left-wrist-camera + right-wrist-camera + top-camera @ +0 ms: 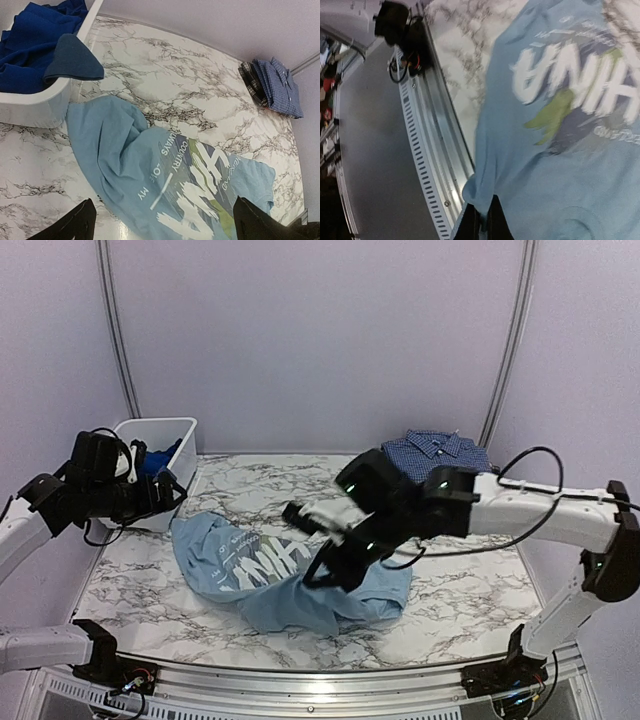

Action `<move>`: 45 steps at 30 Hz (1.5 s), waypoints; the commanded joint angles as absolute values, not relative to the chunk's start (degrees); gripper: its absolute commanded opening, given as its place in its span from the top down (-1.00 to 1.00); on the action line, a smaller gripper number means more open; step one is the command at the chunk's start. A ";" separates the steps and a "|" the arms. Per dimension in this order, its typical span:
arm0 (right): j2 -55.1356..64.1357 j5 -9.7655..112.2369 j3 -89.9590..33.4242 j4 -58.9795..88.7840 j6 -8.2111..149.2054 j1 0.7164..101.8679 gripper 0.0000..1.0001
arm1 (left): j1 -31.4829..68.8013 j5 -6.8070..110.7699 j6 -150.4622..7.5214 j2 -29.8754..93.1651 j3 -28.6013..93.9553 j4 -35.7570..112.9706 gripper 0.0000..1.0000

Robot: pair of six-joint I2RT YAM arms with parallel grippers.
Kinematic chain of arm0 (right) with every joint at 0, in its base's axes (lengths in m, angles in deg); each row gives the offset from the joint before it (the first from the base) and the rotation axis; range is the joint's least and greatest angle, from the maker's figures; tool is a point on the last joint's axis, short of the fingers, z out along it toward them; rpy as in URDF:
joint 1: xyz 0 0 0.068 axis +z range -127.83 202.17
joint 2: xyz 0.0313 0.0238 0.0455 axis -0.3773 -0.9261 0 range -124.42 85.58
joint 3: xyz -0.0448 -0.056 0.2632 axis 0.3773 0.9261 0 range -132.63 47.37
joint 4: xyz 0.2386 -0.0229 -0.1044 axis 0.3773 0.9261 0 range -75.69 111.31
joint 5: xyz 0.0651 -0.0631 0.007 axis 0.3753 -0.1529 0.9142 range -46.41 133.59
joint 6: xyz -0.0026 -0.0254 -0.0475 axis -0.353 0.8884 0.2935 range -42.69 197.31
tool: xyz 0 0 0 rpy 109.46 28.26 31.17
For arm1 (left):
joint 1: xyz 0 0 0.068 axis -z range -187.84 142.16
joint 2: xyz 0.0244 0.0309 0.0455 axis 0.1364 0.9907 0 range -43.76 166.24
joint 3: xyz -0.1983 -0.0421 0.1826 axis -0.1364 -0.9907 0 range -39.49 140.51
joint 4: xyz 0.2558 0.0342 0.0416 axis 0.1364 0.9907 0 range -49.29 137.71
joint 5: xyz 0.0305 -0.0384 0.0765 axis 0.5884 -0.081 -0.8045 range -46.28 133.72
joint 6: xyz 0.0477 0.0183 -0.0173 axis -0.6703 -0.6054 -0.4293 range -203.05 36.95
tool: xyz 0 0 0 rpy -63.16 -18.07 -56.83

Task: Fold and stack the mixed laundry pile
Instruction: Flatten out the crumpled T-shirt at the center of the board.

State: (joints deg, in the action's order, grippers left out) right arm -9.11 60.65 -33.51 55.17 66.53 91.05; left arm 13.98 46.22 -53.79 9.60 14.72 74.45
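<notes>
The light blue T-shirt with a white, green and navy print lies crumpled mid-table. My right gripper is shut on a fold of its edge and holds that fold raised; the right wrist view shows the fingers pinching the T-shirt. My left gripper is open and empty beside the bin, above the T-shirt, with its fingertips spread wide. The navy check shirt lies folded at the back right, on the plaid piece. The royal blue garment is in the bin.
The white plastic bin stands at the back left, with a darker blue cloth draped over its rim. The table's metal front rail runs close to the held fold. Marble tabletop shows right of the T-shirt.
</notes>
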 commanded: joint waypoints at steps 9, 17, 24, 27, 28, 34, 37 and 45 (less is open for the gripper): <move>-20.05 71.99 -26.85 49.35 73.55 47.98 1.00 | 23.66 49.40 -64.51 16.30 10.57 71.58 -0.98; -21.08 67.43 -32.74 53.92 76.52 44.93 0.20 | 25.47 46.94 -67.06 24.42 6.77 70.35 -0.98; -12.93 72.15 -32.14 57.91 74.49 46.32 0.06 | 25.26 45.57 -63.40 30.55 8.78 70.60 -0.92; -11.30 75.40 -29.31 58.62 71.38 48.82 0.12 | 25.03 45.72 -61.40 31.92 10.95 70.61 -0.92; -10.96 75.94 -27.51 58.21 70.36 49.81 0.13 | 24.95 45.77 -60.97 32.28 11.47 70.54 -0.92; -10.99 76.50 -19.35 51.76 61.34 53.67 0.18 | 23.98 46.91 -60.47 34.02 13.15 70.53 -0.93; -10.77 74.25 -16.96 50.26 59.25 54.59 0.11 | 22.50 49.14 -61.52 34.33 12.87 70.59 -0.94; -10.85 71.56 -13.98 48.95 58.24 56.42 0.09 | 19.89 52.18 -63.29 33.11 10.59 70.07 -0.95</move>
State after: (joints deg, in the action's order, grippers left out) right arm -11.58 72.61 -14.17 51.56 60.01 54.94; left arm 20.65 50.35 -61.82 33.89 11.84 70.45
